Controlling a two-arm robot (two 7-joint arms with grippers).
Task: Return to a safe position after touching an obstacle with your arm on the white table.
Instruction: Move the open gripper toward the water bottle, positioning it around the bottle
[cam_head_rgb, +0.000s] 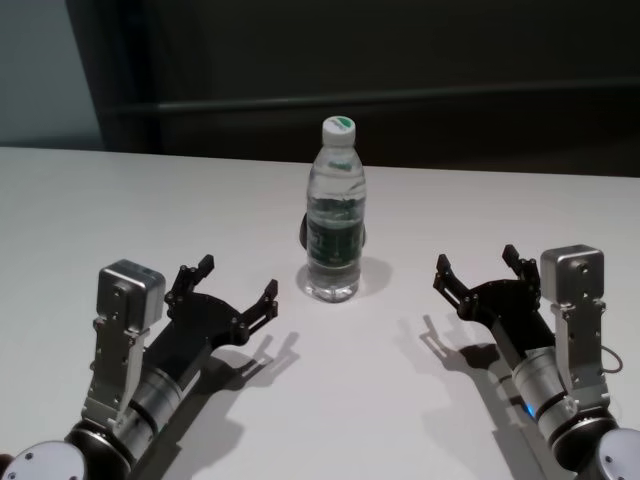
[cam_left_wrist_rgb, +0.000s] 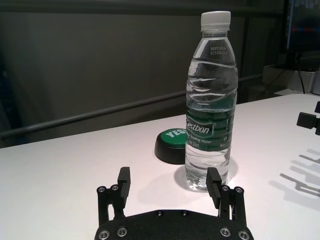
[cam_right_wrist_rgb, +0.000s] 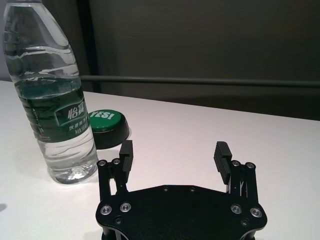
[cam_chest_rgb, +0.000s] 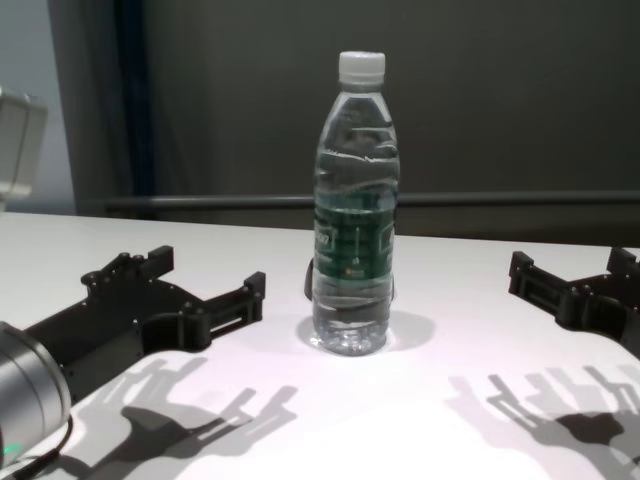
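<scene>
The water bottle (cam_head_rgb: 333, 210) stands straight up in the middle of the white counter (cam_head_rgb: 120, 210), at about 1 o'clock from the left gripper (cam_head_rgb: 238, 283) and 11 o'clock from the right gripper (cam_head_rgb: 477, 267), both spread wide, holding nothing, neither touching it.

Round black-based push button (cam_right_wrist_rgb: 106, 128) with a green top (cam_left_wrist_rgb: 176, 134), white "YES" lettering on it. Sits flat, upright. In the head view (cam_head_rgb: 303, 232) and chest view it's mostly hidden, only dark edges showing. Backdrop: dark grey wall (cam_head_rgb: 400, 60) with a horizontal rail (cam_right_wrist_rgb: 200, 81). Lighter grey panel (cam_head_rgb: 40, 70) at far left.
</scene>
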